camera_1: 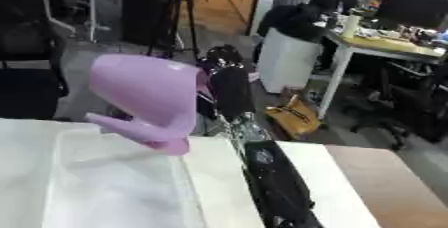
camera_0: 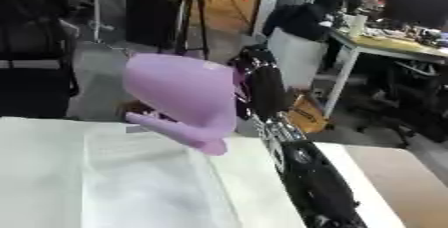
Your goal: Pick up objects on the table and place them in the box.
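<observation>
Purple jug in right hand

The smooth plastic jug is pale lilac all over, without any pattern. The robot's right hand behind it is black with some silver parts, and the arm is glossy black. The table surface is white, and the strip at its right is light brown.
</observation>
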